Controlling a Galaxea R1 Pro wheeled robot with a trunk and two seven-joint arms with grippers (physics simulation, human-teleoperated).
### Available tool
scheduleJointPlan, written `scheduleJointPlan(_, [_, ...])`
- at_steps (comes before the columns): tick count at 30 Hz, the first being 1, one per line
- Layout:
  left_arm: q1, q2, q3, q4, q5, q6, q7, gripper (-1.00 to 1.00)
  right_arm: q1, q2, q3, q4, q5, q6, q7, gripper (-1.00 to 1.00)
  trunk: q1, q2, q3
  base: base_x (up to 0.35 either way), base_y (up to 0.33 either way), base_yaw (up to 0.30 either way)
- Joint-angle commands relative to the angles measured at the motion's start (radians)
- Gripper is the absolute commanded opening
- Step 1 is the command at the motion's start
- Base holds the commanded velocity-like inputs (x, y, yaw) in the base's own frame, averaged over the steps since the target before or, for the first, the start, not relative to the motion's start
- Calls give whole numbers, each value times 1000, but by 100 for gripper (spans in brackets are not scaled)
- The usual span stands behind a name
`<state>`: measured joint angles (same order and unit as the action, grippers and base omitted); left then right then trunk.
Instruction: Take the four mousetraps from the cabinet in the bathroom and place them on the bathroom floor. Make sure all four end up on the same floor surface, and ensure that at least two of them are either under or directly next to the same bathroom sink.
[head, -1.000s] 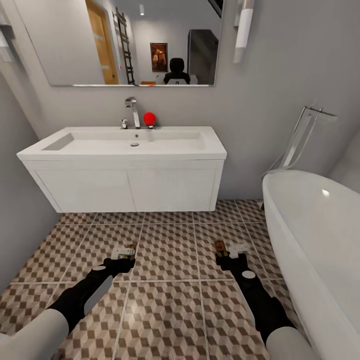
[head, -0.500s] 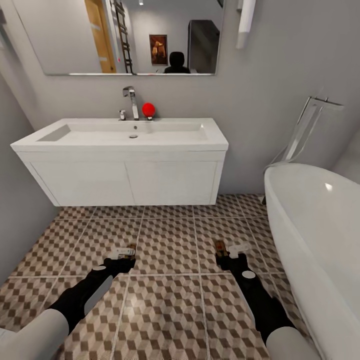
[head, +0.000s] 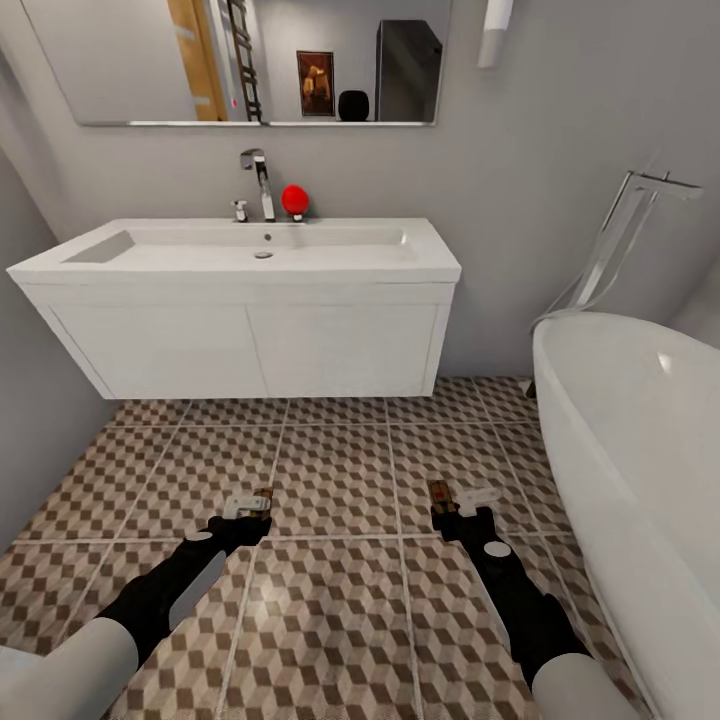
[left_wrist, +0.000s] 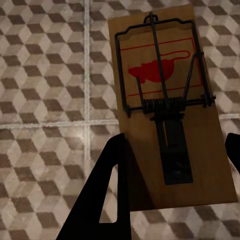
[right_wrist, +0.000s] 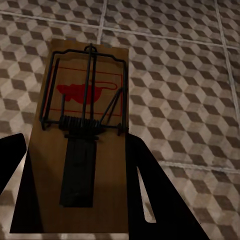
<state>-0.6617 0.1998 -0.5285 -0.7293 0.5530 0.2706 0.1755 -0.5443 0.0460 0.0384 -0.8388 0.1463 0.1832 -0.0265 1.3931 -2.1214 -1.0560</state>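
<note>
Sink (head: 240, 290) sits higher in head view than 1 s ago: camera tilted, arms same. Left end effector (head: 247, 510) grips mousetrap (left_wrist: 167, 107), right end effector (head: 455, 505) grips 2nd mousetrap (right_wrist: 82, 150), both over bathroom floor (head: 340, 480) near sink front; neither placed yet.

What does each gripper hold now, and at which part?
Each holds one mousetrap by its long side edges, at the end away from the red mark: left gripper on mousetrap, right gripper on mousetrap.

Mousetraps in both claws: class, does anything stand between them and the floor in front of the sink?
Nothing visible does. The left claw holds one mousetrap and the right claw holds another mousetrap, both above bare bathroom floor. The tiles run unobstructed to the sink; the bathtub stands off to the right.
</note>
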Motion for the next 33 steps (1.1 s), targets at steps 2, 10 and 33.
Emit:
scheduleJointPlan(2, [-1, 1, -7, -2, 10, 2, 10, -100, 0, 0, 1, -2, 10, 7, -3, -100, 8, -15, -10, 0, 0, 0])
scheduleJointPlan(10, [-1, 1, -7, -2, 11, 2, 10, -100, 0, 0, 1, -2, 10, 7, -3, -100, 38, -71, -48, 0, 0, 0])
scheduleJointPlan(33, [-1, 1, -19, -4, 11, 2, 11, -100, 0, 8, 1, 1, 10, 7, -3, -100, 126, -232, -157, 0, 0, 0])
